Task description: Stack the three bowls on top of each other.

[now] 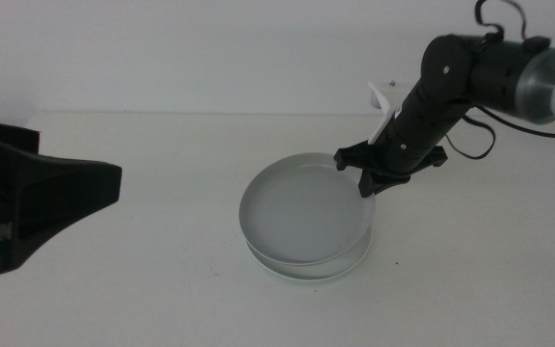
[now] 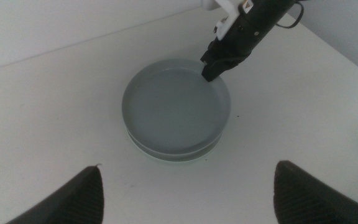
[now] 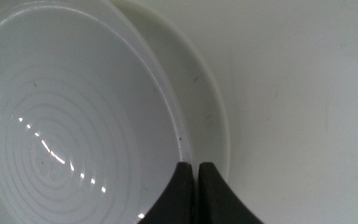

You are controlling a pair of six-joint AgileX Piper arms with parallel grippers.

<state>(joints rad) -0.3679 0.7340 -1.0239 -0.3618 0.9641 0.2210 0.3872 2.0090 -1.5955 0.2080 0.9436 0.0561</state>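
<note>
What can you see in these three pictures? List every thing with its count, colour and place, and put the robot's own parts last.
grey bowl: one, grey, top of the stack at the table's middle.
lower bowls: only pale, greenish edges show under the grey bowl; count unclear.
table: one, white, under everything.
right gripper: one, dark, jaws nearly closed at the grey bowl's far right rim.
left gripper: one, dark, jaws wide apart, waiting at the left.
</note>
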